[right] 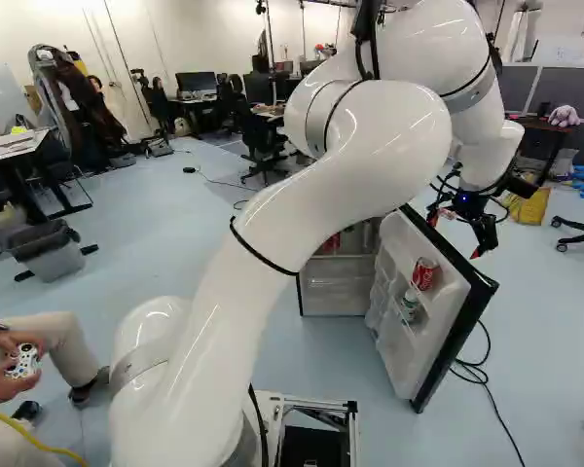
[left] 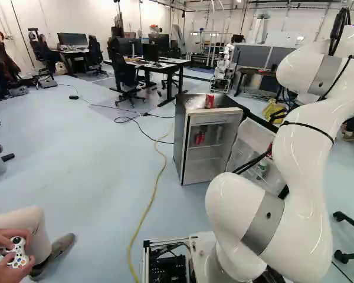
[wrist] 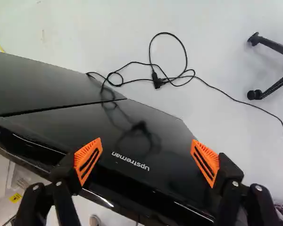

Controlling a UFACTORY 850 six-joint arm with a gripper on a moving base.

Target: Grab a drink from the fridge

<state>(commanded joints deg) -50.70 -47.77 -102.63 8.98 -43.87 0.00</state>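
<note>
In the left base view, a small, boxy silver-grey fridge [left: 184, 135] is standing with its white-lined door [left: 255, 137] swung open. One red metal can [left: 209, 101] is sitting on top of it, and more red cans [left: 199, 138] are sitting on an inside shelf.

In the right base view, a red-and-white cola can [right: 424, 273] is standing in a door rack, and a green-and-white container [right: 409, 305] is resting just below it. The black two-fingered claw [right: 457, 233] is hanging beyond the door's top edge, apart from both drinks.

In the wrist view, the claw [wrist: 146, 153] is standing wide open and gripping nothing. Its orange pads [wrist: 88, 161] are spreading well apart over the door's glossy black exterior; whether they are touching it, I cannot tell.
</note>
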